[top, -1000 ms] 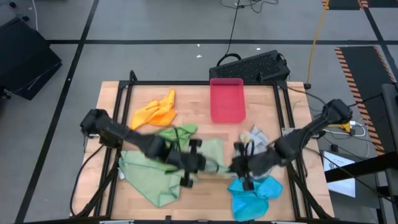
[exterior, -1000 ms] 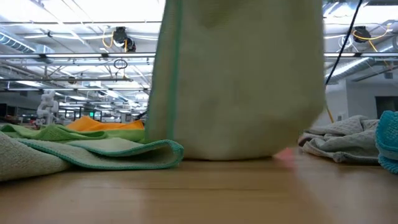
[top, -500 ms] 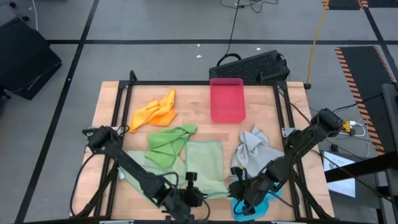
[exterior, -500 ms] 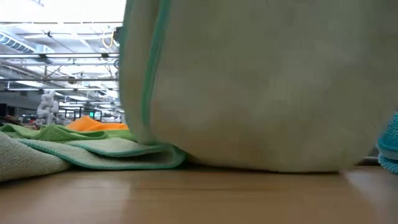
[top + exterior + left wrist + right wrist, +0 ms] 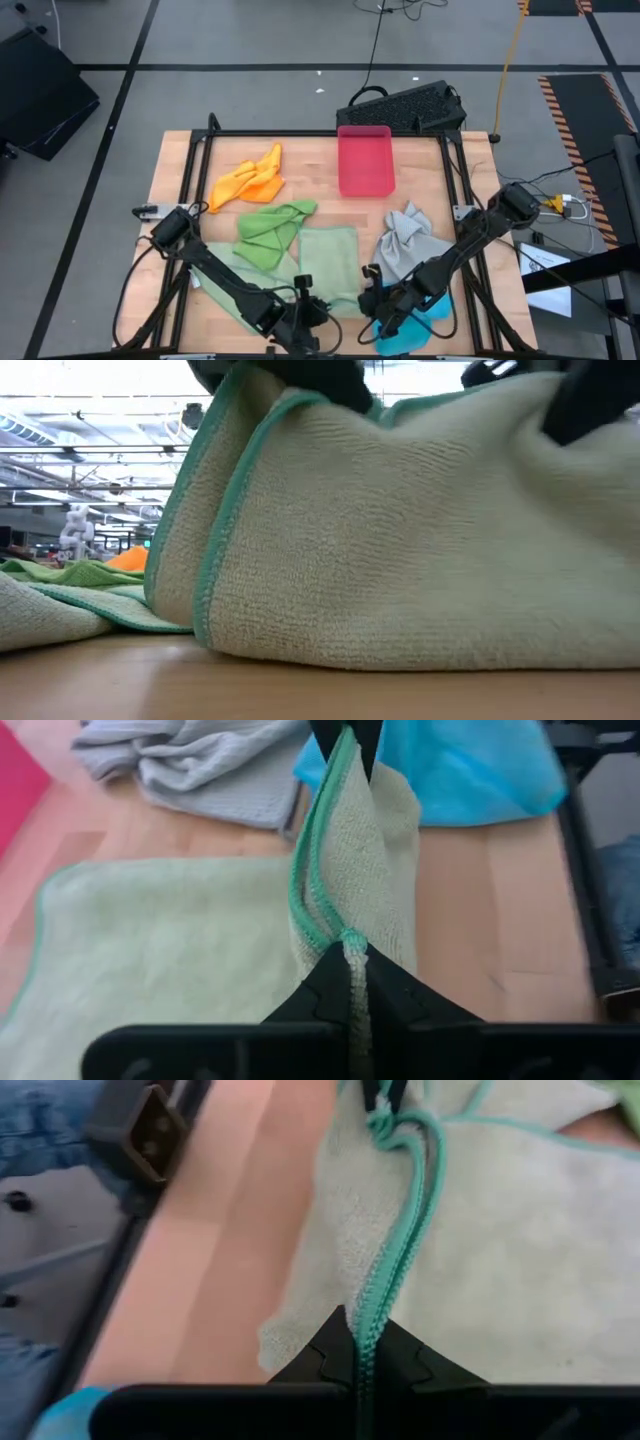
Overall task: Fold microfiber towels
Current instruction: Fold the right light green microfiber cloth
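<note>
Left tool (image 5: pixel 350 960) and right tool (image 5: pixel 358 1342) each pinch the teal-edged hem of the pale sage green microfiber towel (image 5: pixel 328 262); the wrist views show this. High view: near surface (image 5: pixel 310 170) edge.

we see a grey floor (image 5: pixel 250 40) crossed by dark tape lines, and ceiling trusses (image 5: pixel 90 455) under bright lights.

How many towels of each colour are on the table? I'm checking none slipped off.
Orange towel: 1
Bright green towel: 1
Pale sage green towels: 2
Grey towel: 1
Bright blue towel: 1
Total: 6 towels
</note>
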